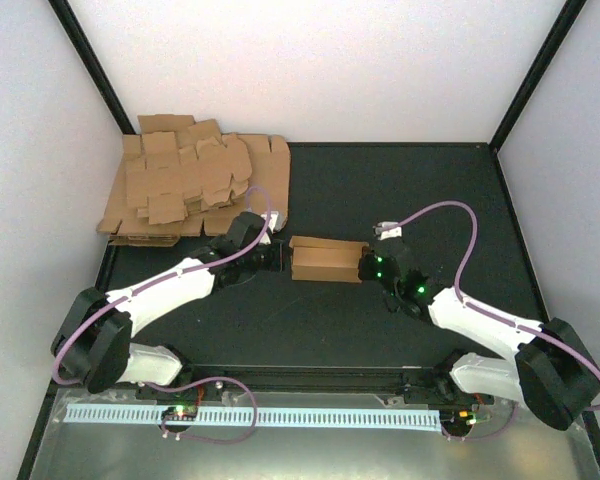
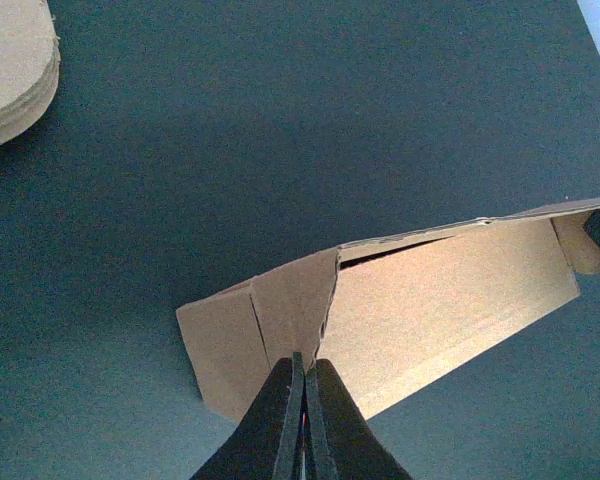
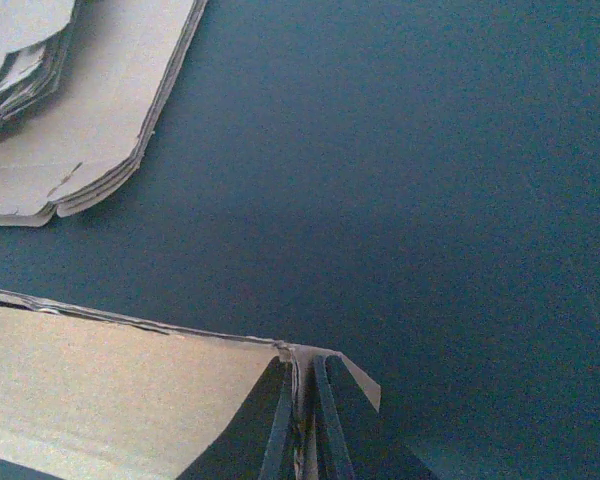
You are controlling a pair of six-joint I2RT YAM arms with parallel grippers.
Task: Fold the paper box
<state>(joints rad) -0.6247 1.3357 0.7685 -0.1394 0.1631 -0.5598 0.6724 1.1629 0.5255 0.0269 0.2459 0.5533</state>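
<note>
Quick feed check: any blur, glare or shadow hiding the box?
Top external: evenly lit, paper box sharp, no glare. Left wrist: box face bright, left end effector dark and soft up close. Right wrist: right end effector in shadow, cardboard pile slightly blurred.

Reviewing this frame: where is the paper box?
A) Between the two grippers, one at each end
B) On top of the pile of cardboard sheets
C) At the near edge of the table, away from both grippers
A: the paper box lies lengthwise with the left gripper at its left end and the right gripper at its right end, apart from the pile of cardboard sheets.
</note>
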